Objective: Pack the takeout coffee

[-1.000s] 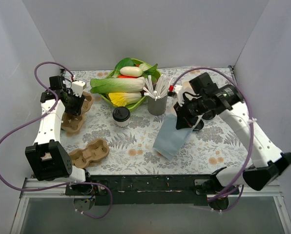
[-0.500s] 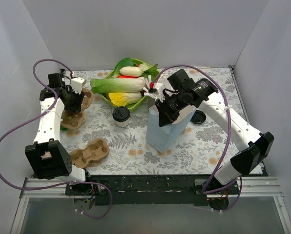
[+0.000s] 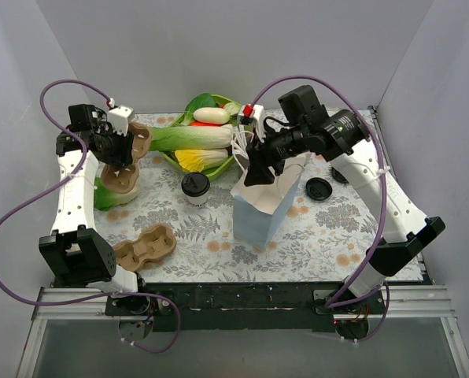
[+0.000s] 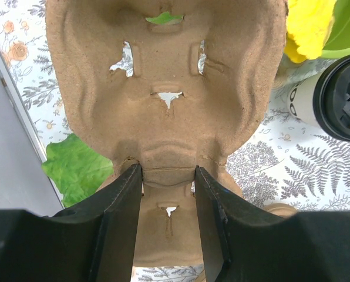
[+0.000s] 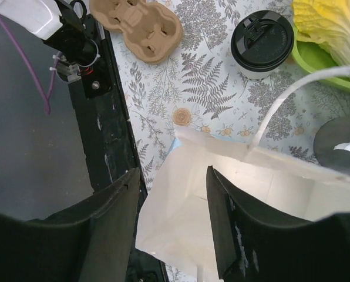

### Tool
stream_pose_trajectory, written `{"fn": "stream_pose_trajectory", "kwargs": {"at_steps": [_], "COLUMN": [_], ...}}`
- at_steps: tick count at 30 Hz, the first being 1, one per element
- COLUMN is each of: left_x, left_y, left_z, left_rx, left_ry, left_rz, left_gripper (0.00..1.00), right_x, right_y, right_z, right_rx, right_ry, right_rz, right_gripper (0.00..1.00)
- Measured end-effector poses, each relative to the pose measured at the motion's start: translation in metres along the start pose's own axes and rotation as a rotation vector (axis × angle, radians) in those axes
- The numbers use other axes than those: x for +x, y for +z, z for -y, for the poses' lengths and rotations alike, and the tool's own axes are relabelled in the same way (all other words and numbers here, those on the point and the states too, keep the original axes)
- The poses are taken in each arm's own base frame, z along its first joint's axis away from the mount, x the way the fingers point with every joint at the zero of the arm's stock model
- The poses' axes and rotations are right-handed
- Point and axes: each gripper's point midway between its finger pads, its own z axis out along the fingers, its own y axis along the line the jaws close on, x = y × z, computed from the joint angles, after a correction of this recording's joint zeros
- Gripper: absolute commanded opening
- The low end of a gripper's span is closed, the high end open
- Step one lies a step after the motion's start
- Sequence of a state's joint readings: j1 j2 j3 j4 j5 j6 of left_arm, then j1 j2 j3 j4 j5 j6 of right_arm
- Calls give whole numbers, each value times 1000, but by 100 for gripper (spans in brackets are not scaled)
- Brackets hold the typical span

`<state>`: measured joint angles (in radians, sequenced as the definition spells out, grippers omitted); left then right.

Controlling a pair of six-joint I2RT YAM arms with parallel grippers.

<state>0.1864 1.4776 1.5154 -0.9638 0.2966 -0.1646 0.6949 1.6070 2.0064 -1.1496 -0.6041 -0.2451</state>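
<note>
Moulded pulp carrier [image 4: 163, 88] clamped in left gripper [image 4: 168, 170], right gripper [image 5: 172, 173] open above white paper bag [image 5: 251, 191], black-lidded cream cup [image 3: 195, 189]

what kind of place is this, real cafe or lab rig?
Likely a lab mock-up of a takeout counter: plain grey walls around a table with a lidded coffee cup, pulp cup carrier and paper bag.

Bright, even light — soft shadows; wrist views' near fingers perhaps blurred.
</note>
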Motion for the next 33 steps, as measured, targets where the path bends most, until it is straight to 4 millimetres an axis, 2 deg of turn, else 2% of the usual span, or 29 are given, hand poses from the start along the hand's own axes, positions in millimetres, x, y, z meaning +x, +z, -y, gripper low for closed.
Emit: {"fn": "stream_pose_trajectory", "kwargs": {"at_steps": [4,6,8,11,12,13,16,21,27,33], "left_x": [-5,-6,-9,-14,-15,-17,-19,-20,-15,-10], "left_y": [-1,-2,-3,-5,-5,-5,-6,-9,-13,-19], "left_z": [6,10,14,21,24,26,33,42,47,52], "left_rx": [32,50,70,106,114,124,149,180,195,206], "left_ry": [-6,-7,-5,0,3,8,16,26,28,37], "left_rz": [20,26,32,50,55,60,62,60,47,30], "left_gripper": [0,0,0,0,0,0,0,0,0,0], "right_x": [-11,-23,-33,-35,-32,-29,-17,11,18,26], "right_y": [-13,-27,-47,-75,-80,-82,-73,-49,-28,-3], "right_z": [7,23,50,88,99,107,122,131,132,123], "right_rx": [30,83,167,279,301,313,288,187,105,10], "right_ry": [-62,-108,-153,-216,-244,-279,-389,-544,-734,-850], "right_rz": [44,96,148,178,169,154,93,-6,-58,-92], "right_gripper": [56,56,55,59,61,70,76,77,76,75]}}
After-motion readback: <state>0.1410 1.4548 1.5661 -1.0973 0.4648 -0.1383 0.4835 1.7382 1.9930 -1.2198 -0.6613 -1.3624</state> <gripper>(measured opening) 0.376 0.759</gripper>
